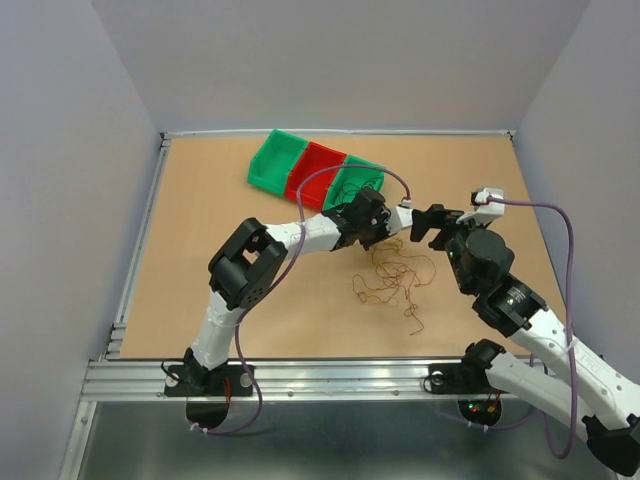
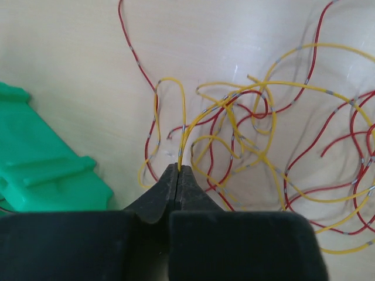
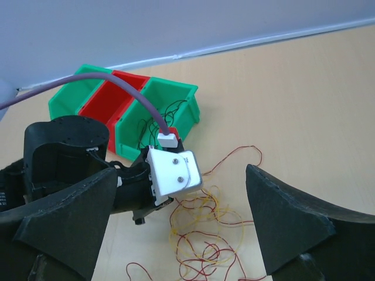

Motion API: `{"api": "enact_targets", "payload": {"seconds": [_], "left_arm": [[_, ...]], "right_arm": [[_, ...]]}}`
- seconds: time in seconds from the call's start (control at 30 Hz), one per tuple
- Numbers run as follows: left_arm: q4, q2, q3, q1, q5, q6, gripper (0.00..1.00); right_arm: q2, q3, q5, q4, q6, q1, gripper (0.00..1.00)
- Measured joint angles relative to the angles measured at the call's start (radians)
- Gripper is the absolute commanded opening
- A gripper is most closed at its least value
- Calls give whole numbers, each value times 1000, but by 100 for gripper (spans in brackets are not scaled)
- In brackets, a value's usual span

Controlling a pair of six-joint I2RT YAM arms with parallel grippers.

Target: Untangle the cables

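Cables (image 1: pixel 396 272) lay in a loose red and yellow clump on the desk (image 1: pixel 200 210), near its middle and just in front of both hands. The left hand (image 2: pixel 178 168) was pinched tight on one yellow strand at the clump's edge, its fingers pressed together with the wire rising from between their tips. The right hand (image 3: pixel 180 170) stood wide, its fingers (image 3: pixel 281 216) well apart and facing the left hand over the tangle. Behind them sat a row of bins, green (image 1: pixel 275 160), red (image 1: pixel 318 170) and green (image 1: pixel 358 180); the last held thin dark wires.
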Motion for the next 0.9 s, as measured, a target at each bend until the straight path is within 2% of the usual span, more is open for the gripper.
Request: {"api": "enact_targets", "payload": {"seconds": [0.13,0.27,0.4,0.57,0.73,0.83,0.9], "left_arm": [[6,-39,-45,0,-5,-5,0],[-9,-220,-148,1,24,-18,0],[-11,-404,-136,1,58,-59,0],[-64,-501,-6,1,50,-101,0],[-184,-518,264,1,-27,-122,0],[-190,-560,349,3,-39,-136,0],[-191,-608,354,3,-36,-147,0]], "right_arm": [[-28,0,18,0,5,0,92],[-54,-1,74,3,4,0,91],[-89,-2,105,3,5,0,90],[-172,-32,128,25,5,0,88],[-219,-48,132,51,2,0,90],[-197,-48,66,74,-21,0,94],[-163,-48,-6,103,-47,-1,96]]}}
